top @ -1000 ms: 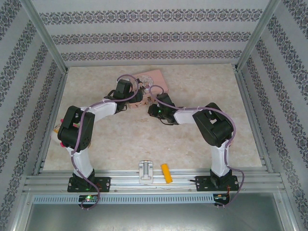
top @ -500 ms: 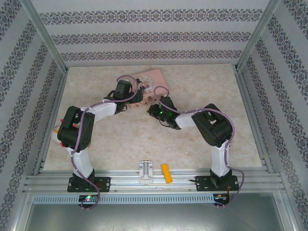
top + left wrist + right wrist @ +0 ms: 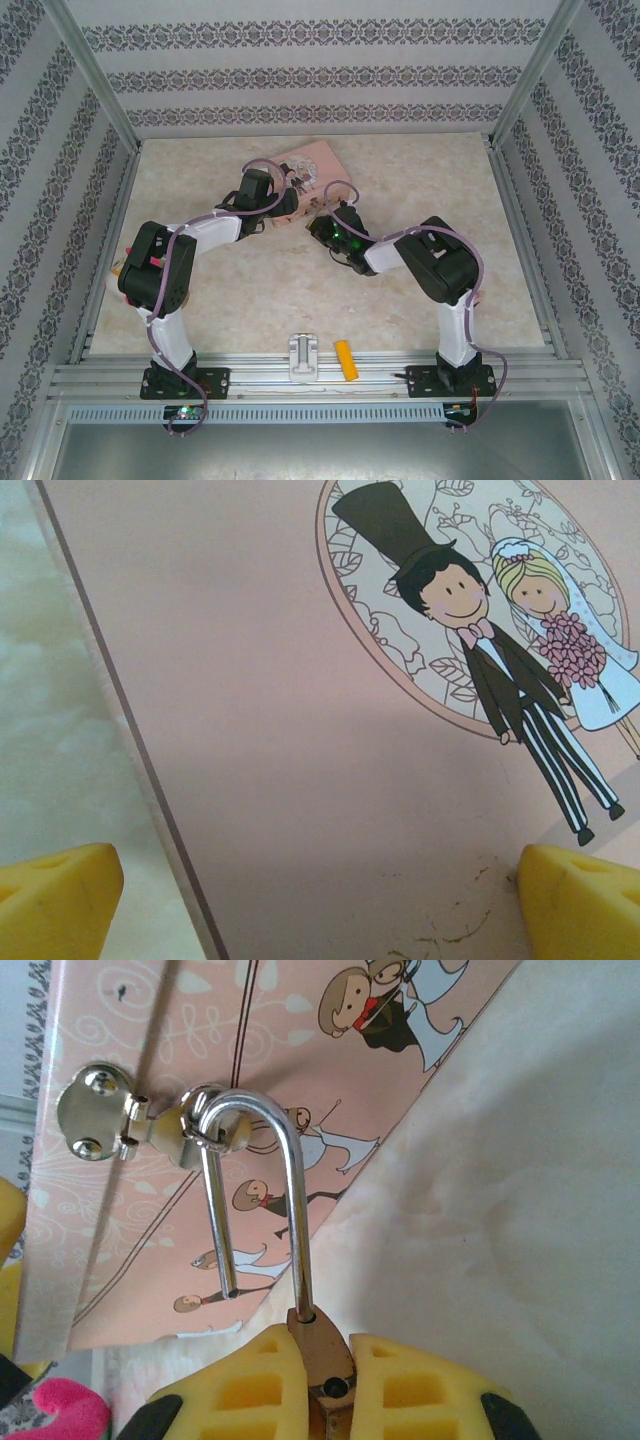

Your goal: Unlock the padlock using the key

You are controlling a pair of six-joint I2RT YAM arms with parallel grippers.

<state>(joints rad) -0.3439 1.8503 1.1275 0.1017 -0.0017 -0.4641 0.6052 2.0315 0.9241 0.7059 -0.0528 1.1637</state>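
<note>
Pale marbled table (image 3: 250, 300) in a wallpapered booth; right gripper (image 3: 325, 1390) clamped on the padlock (image 3: 322, 1355).
The brass body sits pinched between yellow pads. Its shackle (image 3: 290, 1160) hooks through the hasp (image 3: 150, 1125) of the pink tin (image 3: 200, 1020), and its short leg looks free, so unlocking seems done; unhooking likely follows. The left gripper (image 3: 320, 890) hovers above the lid, jaws wide apart.

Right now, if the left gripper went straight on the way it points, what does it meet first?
Probably the pink tin lid, straight ahead of the left gripper with nothing between. Its open fingers straddle the lid's edge, so one finger may miss it; depth is unclear.
</note>
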